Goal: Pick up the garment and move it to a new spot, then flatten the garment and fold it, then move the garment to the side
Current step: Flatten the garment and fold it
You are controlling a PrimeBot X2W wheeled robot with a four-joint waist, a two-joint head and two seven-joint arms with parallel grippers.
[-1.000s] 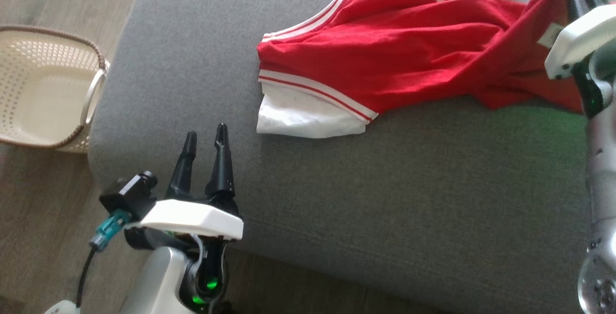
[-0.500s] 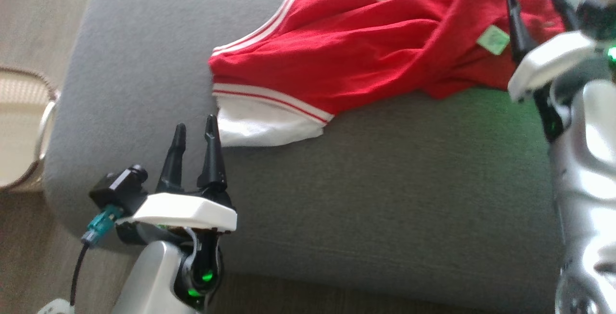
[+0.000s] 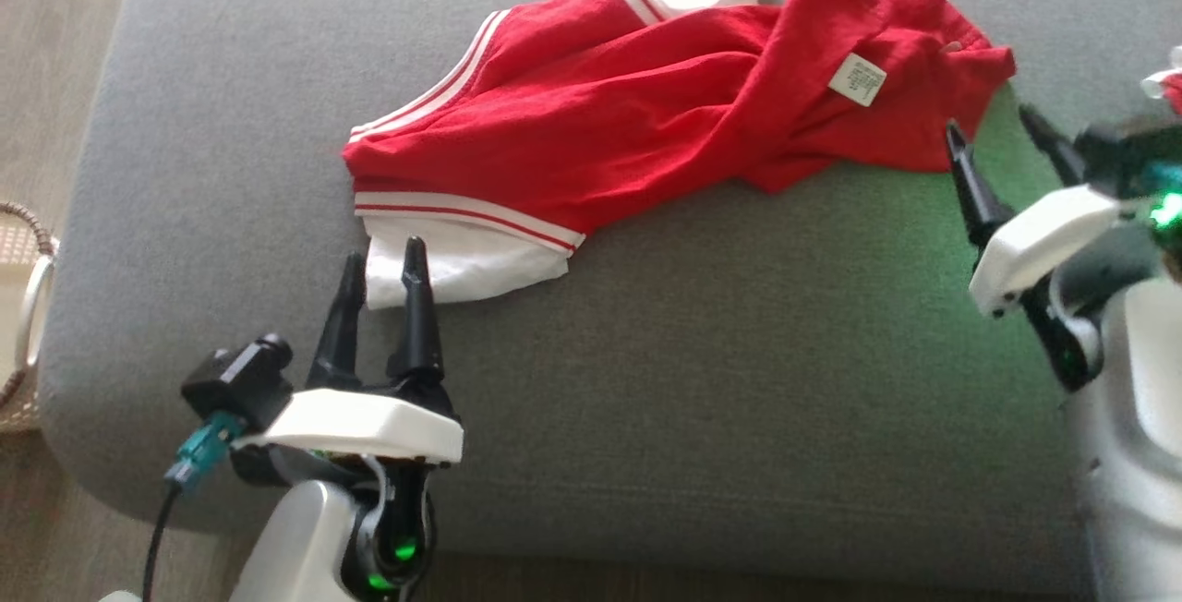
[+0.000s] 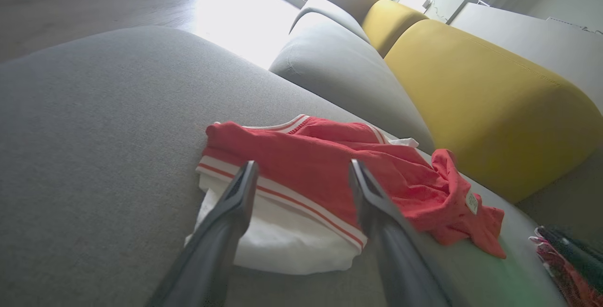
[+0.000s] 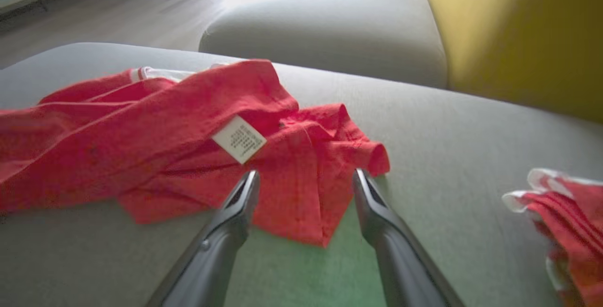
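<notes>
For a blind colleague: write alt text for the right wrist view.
A crumpled red garment with a white label lies on a grey sofa cushion. The right gripper hovers at its near edge, jaws open and empty.

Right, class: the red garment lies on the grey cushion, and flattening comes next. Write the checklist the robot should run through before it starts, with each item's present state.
1. Red garment rests wholly on the grey cushion: ok.
2. Right gripper open, holding nothing: ok.
3. Left gripper open, holding nothing: ok.
4. Garment lies flat: not ok; it is bunched and twisted around the care label.
5. Other red-and-white cloth lies apart from the garment: ok.
6. No part folded out of sight underneath: cannot tell.
</notes>
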